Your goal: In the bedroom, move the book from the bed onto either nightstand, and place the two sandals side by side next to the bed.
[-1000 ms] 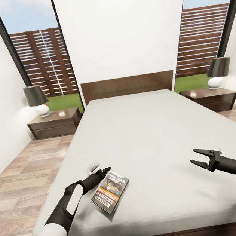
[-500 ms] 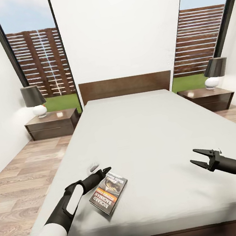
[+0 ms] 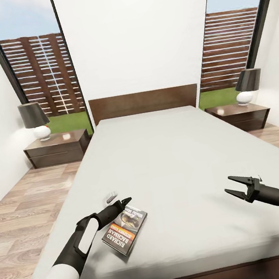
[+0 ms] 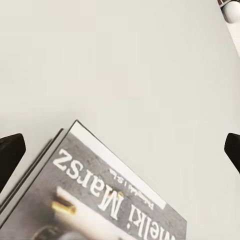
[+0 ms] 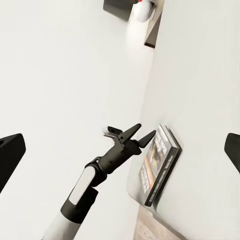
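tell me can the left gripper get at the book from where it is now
Probably yes. The left gripper hangs open right at the book's far edge, the book lies flat on the bed near the left side, and nothing sits between them.

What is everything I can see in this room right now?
bed: one, pale grey mattress, brown headboard, centre of room
book: one, dark cover with orange band, lying on the bed near its foot
nightstands: two, dark brown, one each side of the bed
lamps: two, dark shades, white bases, one per nightstand
windows: two, dark-framed, brown fence outside
floor: light wood planks
left gripper: black, open, over the book's far end
right gripper: black, open, above the mattress
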### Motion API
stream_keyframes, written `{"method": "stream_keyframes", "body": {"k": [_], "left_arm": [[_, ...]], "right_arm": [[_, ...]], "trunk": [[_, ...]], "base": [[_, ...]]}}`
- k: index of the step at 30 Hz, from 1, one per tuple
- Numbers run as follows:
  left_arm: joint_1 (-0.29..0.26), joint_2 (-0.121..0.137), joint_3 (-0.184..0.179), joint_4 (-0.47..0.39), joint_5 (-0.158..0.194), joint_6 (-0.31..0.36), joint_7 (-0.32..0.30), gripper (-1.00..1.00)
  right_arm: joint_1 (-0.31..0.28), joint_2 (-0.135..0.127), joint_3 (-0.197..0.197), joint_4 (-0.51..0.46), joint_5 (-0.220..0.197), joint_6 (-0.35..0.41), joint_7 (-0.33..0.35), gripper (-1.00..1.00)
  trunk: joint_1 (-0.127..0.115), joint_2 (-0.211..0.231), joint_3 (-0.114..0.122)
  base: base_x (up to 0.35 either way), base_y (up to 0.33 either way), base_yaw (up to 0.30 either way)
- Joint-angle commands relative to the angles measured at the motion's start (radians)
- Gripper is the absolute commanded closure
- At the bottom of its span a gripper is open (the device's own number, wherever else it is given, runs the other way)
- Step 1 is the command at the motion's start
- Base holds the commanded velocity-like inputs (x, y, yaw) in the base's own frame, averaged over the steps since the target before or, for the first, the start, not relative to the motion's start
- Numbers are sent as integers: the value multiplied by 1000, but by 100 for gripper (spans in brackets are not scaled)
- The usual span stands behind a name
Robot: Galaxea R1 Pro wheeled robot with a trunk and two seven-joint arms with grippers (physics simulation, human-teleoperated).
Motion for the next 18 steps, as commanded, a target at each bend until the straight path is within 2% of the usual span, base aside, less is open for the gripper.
{"method": "stream_keyframes", "body": {"k": [1,8,18], "left_arm": [[0,1,-2,-1,6,4,0,-100],[-1,1,-2,-1,6,4,0,-100],[-1,1,-2,-1,6,4,0,-100]], "right_arm": [[-1,0,0,0,0,5,2,-100],[-1,0,0,0,0,5,2,-100],[-1,0,1,0,0,5,1,-100]], "trunk": [[0,0,-1],[0,0,1],[0,0,2]], "base": [[0,0,-20],[0,0,-144],[0,0,-18]]}}
